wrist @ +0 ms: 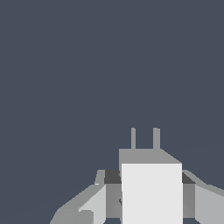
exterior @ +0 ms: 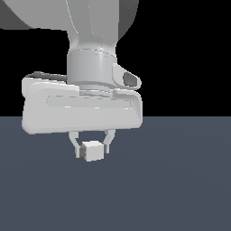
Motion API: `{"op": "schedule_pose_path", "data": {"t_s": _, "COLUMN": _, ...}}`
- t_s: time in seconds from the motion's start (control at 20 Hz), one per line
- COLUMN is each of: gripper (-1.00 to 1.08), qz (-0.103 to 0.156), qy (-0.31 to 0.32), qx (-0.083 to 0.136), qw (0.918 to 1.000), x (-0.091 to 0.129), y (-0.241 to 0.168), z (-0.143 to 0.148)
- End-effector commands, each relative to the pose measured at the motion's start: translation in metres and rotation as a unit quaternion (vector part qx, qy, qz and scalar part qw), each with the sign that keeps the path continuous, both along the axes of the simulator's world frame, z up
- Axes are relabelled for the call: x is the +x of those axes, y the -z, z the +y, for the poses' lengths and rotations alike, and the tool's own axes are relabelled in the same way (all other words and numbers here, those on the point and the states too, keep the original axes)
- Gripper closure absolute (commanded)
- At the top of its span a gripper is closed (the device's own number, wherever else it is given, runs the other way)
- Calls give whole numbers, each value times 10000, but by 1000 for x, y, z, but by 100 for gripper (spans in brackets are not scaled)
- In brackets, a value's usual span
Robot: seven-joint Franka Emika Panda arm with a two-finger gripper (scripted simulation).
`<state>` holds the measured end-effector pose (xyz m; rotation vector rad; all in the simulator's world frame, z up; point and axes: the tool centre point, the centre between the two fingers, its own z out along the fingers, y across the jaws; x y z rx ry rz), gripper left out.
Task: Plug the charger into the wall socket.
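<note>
One white charger (exterior: 92, 150) is all that the claw (exterior: 91, 145) carries: its two fingers are clamped on the small cube-like block, one on each side. Going from the exterior view's left to its right, the first finger (exterior: 75, 145) curves down from under the wide pale hand body (exterior: 81, 110) to the block's near side, then comes the charger itself, then the second finger, which meets the block's far side. The block hangs below the hand, lifted clear of the flat slate-blue desk (exterior: 180, 189), with black background above the desk's far edge. A dark oval recess shows on the wrist housing toward the exterior view's right.

From the wrist view the charger (wrist: 151, 192) fills the lower middle, its bright white face toward the camera and a greyer face beyond it. Two thin grey prongs (wrist: 156, 138) stand side by side from that farther end, pointing away over bare desk (wrist: 87, 65). Grey finger pads (wrist: 96, 201) flank the block on both sides. No brand, label or writing can be read on any surface.
</note>
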<state>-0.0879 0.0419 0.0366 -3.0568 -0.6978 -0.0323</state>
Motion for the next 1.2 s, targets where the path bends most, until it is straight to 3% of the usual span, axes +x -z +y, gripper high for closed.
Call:
{"op": "schedule_pose_path", "data": {"t_s": 0.0, "gripper": 108, "qz": -2, "qy": 299, "qx": 3, "qw": 9996, "x": 7, "y": -6, "z": 9}}
{"op": "schedule_pose_path", "data": {"t_s": 0.5, "gripper": 108, "qz": -1, "qy": 1502, "qx": 4, "qw": 9887, "x": 43, "y": -29, "z": 37}}
{"op": "schedule_pose_path", "data": {"t_s": 1.15, "gripper": 108, "qz": 1, "qy": 2890, "qx": -3, "qw": 9573, "x": 93, "y": -56, "z": 56}}
